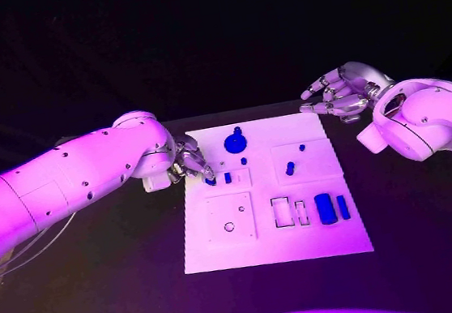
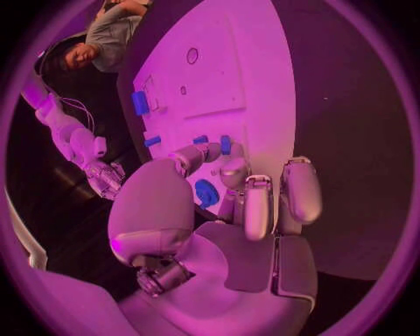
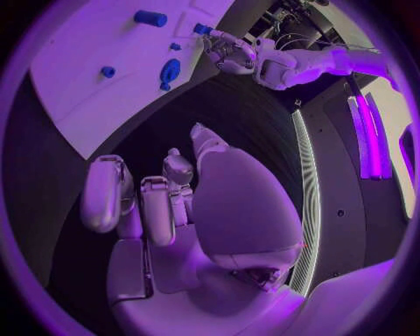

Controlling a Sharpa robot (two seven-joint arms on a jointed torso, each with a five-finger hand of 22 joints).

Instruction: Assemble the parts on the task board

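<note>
The robot's left hand point(image 1: 188, 163) works at the left edge of the white task board point(image 1: 243, 252), its fingertips point(image 1: 204, 173) lowered onto a small blue part point(image 1: 210, 180) beside a second upright blue piece point(image 1: 227, 178); the wrist view suggests a pinch on the small part, though whether it is truly gripped cannot be told. The right hand point(image 1: 340, 93) waits off the board's far right corner, fingers loosely curled and apart, holding nothing.

The step in hand appears to be seating or picking up that small part near the board's left side; the next move likely calls for a firm pinch and a careful, straight placement into a matching recess.

The board lies flat in the middle of the black table point(image 1: 110, 308). A round blue knob-like part point(image 1: 236, 142) sits at its far middle, a short blue peg point(image 1: 290, 168) stands right of centre, and two longer blue bars point(image 1: 332, 208) lie side by side near the right edge, beside open rectangular slots point(image 1: 291, 211). A round hole point(image 1: 229, 227) shows in the near-left panel
</note>
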